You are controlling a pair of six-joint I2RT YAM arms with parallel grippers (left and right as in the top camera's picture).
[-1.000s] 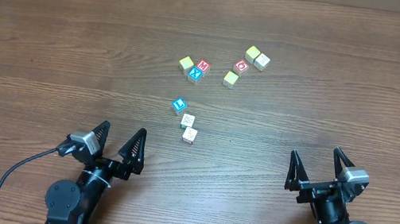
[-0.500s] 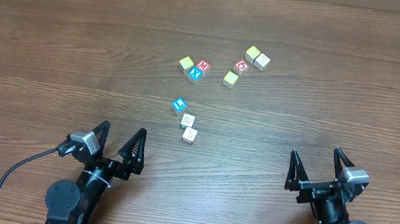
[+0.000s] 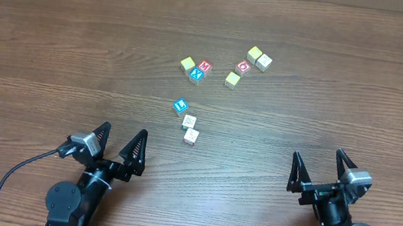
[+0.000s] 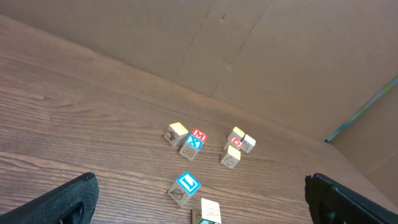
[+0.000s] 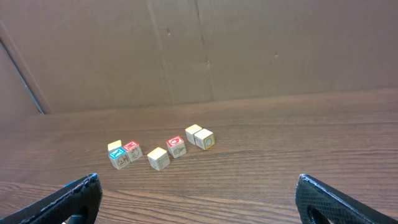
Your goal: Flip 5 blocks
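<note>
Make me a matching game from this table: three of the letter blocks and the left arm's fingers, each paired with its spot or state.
Things
1. blue L block
2. red M block
3. red O block
4. left fingers

Spot or state
a. spread open, holding nothing
b. touching the blue X block
c. far end of the row of three blocks
d. in the rightmost cluster

Pairs: 1-c, 2-b, 3-d, 4-a

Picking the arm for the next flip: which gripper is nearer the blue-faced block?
Left. The left gripper sits toward the robot and left of the blue-faced block; the right gripper is much farther off to its right.
</note>
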